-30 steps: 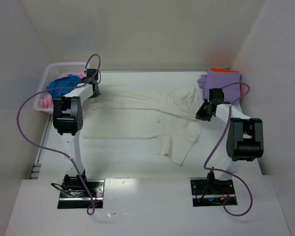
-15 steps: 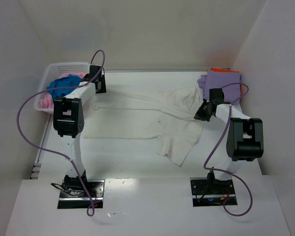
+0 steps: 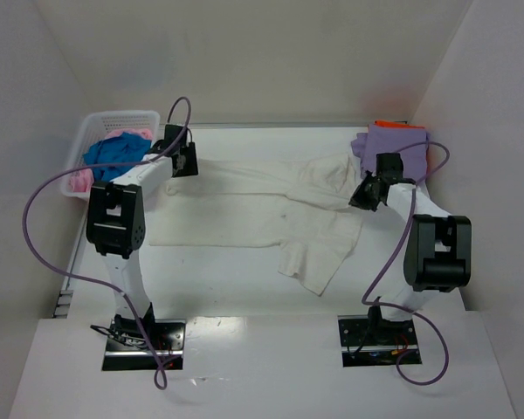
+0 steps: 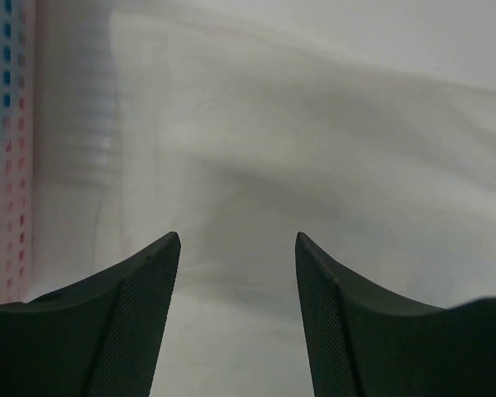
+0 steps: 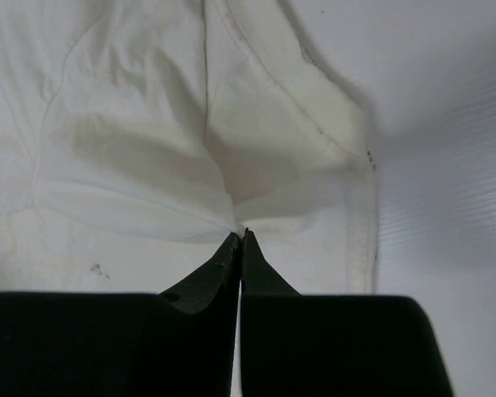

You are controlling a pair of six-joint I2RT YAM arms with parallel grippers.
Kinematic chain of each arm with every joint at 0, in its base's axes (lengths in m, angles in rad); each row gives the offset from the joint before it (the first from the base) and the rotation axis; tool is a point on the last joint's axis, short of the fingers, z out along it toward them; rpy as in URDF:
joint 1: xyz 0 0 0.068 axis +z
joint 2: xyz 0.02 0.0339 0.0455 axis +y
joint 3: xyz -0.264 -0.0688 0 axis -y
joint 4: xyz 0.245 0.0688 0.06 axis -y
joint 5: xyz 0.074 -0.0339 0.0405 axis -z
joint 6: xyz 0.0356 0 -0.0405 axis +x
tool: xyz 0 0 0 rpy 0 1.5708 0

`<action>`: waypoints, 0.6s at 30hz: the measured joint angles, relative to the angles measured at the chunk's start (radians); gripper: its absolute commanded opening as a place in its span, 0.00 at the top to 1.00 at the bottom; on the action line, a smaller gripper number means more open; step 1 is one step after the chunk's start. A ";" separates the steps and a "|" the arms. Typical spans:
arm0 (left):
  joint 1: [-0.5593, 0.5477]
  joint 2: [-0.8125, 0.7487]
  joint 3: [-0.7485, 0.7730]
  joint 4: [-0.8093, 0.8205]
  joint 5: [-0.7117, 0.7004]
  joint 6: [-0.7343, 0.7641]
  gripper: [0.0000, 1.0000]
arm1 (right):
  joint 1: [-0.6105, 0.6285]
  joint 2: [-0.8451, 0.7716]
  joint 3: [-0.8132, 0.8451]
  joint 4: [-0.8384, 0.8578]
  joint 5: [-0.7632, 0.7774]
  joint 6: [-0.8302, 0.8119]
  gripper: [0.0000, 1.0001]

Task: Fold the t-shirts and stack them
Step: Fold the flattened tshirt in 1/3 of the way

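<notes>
A large cream-white t-shirt (image 3: pixel 253 205) lies spread across the table, rumpled at its right end. My left gripper (image 3: pixel 190 161) hovers over the shirt's far left edge. In the left wrist view the left gripper (image 4: pixel 237 238) stands open with only flat cream cloth (image 4: pixel 331 141) below the gap. My right gripper (image 3: pixel 361 195) is at the shirt's right end. The right wrist view shows that gripper (image 5: pixel 240 234) shut on a pinched fold of the cream shirt (image 5: pixel 174 141). A lavender t-shirt (image 3: pixel 396 140) lies folded on an orange one (image 3: pixel 395 124) at the far right corner.
A white lattice basket (image 3: pixel 115 117) stands at the far left with a blue shirt (image 3: pixel 113 154) and pink cloth (image 3: pixel 134 133) inside. Its wall (image 4: pixel 4 124) shows at the left edge of the left wrist view. Side walls close in the table left and right.
My left gripper has opened, let go of the cream shirt's left edge and shifted right along it. The right gripper stays shut on its fold and has edged slightly farther back.
</notes>
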 measured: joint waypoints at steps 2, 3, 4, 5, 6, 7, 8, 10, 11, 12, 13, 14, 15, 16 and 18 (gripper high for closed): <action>0.019 -0.002 -0.035 -0.006 -0.004 -0.017 0.34 | -0.019 0.000 0.010 -0.003 0.011 -0.001 1.00; 0.028 -0.002 -0.048 -0.011 -0.006 -0.022 0.34 | -0.030 0.000 0.014 -0.007 0.019 -0.005 1.00; 0.034 -0.002 -0.056 -0.019 -0.009 -0.024 0.35 | -0.041 0.000 0.016 -0.010 0.027 -0.007 1.00; 0.042 -0.002 -0.059 -0.024 -0.011 -0.025 0.37 | -0.050 0.000 0.019 -0.014 0.034 -0.009 1.00; 0.049 -0.002 -0.060 -0.022 -0.016 -0.028 0.37 | -0.059 0.000 0.020 -0.014 0.041 -0.013 1.00; 0.053 -0.002 -0.061 -0.021 -0.018 -0.030 0.39 | -0.068 0.000 0.020 -0.017 0.045 -0.016 1.00; 0.056 -0.003 -0.063 -0.017 -0.018 -0.035 0.40 | -0.072 0.000 0.020 -0.020 0.046 -0.020 1.00; 0.056 -0.003 -0.068 -0.011 -0.018 -0.045 0.42 | -0.076 0.000 0.020 -0.022 0.047 -0.024 1.00; 0.056 -0.003 -0.071 -0.011 -0.016 -0.047 0.43 | -0.076 0.000 0.020 -0.023 0.047 -0.026 1.00; 0.056 -0.003 -0.073 -0.012 -0.012 -0.049 0.43 | -0.076 0.000 0.020 -0.023 0.047 -0.027 1.00; 0.056 -0.002 -0.074 -0.012 -0.004 -0.049 0.44 | -0.076 0.000 0.020 -0.023 0.043 -0.028 1.00; 0.056 -0.002 -0.075 -0.011 0.004 -0.050 0.44 | -0.076 0.000 0.020 -0.023 0.043 -0.028 1.00; 0.056 -0.002 -0.075 -0.011 0.013 -0.054 0.44 | -0.076 0.000 0.020 -0.024 0.042 -0.029 1.00; 0.056 -0.002 -0.075 -0.012 0.021 -0.063 0.47 | -0.076 0.000 0.020 -0.024 0.040 -0.030 1.00; 0.056 -0.002 -0.082 -0.007 0.031 -0.080 0.50 | -0.076 0.000 0.020 -0.024 0.037 -0.031 1.00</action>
